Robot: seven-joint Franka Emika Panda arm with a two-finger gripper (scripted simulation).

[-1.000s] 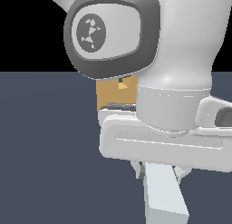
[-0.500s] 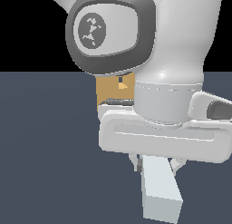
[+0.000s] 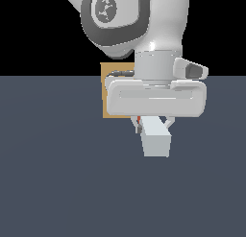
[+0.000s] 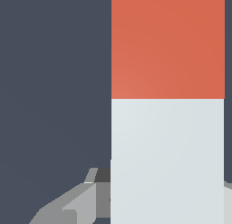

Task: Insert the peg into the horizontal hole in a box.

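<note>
The peg point(image 3: 155, 137) is a pale grey-white bar pointing toward the camera in the exterior view, with a sliver of its orange-red end showing near the fingers. My gripper point(image 3: 153, 123) is shut on the peg and holds it above the floor. The tan box point(image 3: 114, 89) stands behind the gripper, mostly hidden by the hand; its hole is hidden. In the wrist view the peg point(image 4: 167, 159) fills the right half of the frame with its orange-red end point(image 4: 167, 44) beyond the white part, and a finger point(image 4: 77, 205) shows beside it.
The large white arm link point(image 3: 129, 20) fills the upper part of the exterior view. The dark blue-grey floor point(image 3: 57, 183) spreads around the gripper and box.
The gripper has risen with the peg and moved toward the exterior view's left. More of the floor shows below the peg.
</note>
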